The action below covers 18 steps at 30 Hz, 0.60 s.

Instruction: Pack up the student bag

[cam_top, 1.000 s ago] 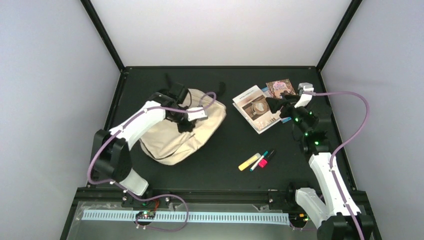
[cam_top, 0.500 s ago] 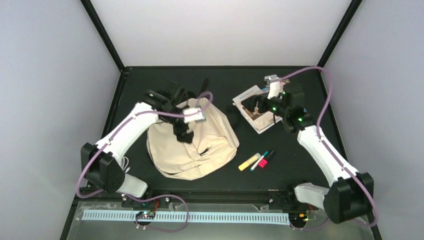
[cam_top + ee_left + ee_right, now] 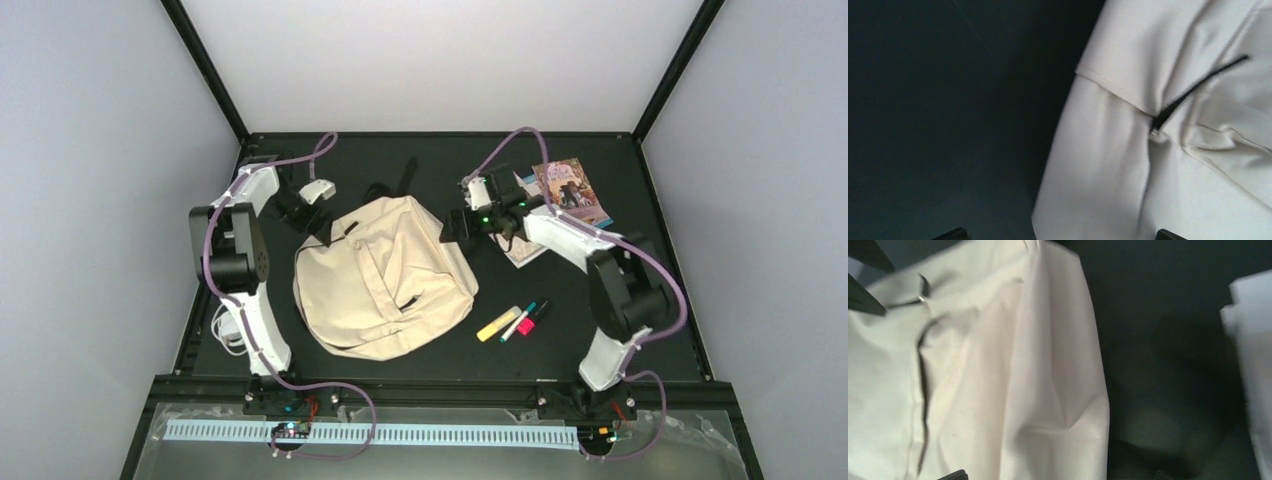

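The left pincer (image 3: pixel 308 215) and the right pincer (image 3: pixel 455 228) were seen spread open beside the student bag (image 3: pixel 385 280), judged unopened; its zipper pull (image 3: pixel 1198 87) would next need to be gripped.

Seen from above, 1 black table (image 3: pixel 440 150) carries 1 student bag (image 3: pixel 385 275), cream-coloured, at 9 o'clock from the table's centre. 2 books lie at 2 o'clock: 1 purple-cover book (image 3: pixel 570 188) and 1 white book (image 3: pixel 524 250), the latter partly hidden under an arm. 3 writing tools lie side by side at 4 o'clock: 1 yellow highlighter (image 3: pixel 497 325), 1 teal-tipped pen (image 3: pixel 520 320) and 1 pink-and-black marker (image 3: pixel 533 316). 2 white robot arms stand over the surface, 1 left arm (image 3: pixel 240 250) at 9 o'clock and 1 right arm (image 3: pixel 600 260) at 3 o'clock. Each arm carries 1 purple cable, 2 in all.
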Each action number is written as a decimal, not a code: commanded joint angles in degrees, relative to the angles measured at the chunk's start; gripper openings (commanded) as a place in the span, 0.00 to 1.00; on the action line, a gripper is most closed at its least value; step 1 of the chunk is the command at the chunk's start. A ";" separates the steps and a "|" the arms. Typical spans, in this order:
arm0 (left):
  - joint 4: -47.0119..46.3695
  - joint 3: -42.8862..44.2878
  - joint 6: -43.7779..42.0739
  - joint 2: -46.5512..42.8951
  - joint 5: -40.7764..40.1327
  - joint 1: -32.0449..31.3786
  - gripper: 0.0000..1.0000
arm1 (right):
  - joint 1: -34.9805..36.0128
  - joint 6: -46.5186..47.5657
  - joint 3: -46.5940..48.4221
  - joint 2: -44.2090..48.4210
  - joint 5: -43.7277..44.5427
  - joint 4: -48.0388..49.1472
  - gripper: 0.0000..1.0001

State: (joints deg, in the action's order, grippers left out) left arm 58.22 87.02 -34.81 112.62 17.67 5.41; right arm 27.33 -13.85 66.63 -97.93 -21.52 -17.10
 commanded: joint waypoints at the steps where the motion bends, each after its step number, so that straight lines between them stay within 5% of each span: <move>1: 0.74 5.06 1.21 4.17 5.06 0.48 0.99 | 2.73 -0.08 4.17 -7.92 -0.14 -6.24 1.00; 6: 1.43 8.50 0.56 10.50 5.97 0.66 0.99 | 5.38 0.60 5.78 -13.62 -1.90 -5.82 0.93; 9: 3.15 10.25 -0.58 12.53 10.70 0.85 0.90 | 5.54 1.00 6.37 -15.27 -2.93 -5.71 0.75; 15: 10.00 9.37 -8.35 10.49 23.37 0.88 0.13 | 5.54 3.44 7.05 -12.58 -0.64 -7.01 0.06; 16: 10.91 8.94 -9.29 9.48 24.82 0.84 0.03 | 5.53 3.95 7.25 -11.34 0.02 -7.06 0.02; 18: 12.30 7.98 -10.74 6.96 27.34 0.83 0.02 | 5.54 5.14 7.72 -8.42 1.57 -7.19 0.01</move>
State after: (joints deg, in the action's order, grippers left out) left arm 64.31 95.39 -39.83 124.40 34.72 6.15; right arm 32.40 -11.53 72.60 -111.18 -22.35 -22.83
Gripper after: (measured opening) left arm 0.042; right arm 0.030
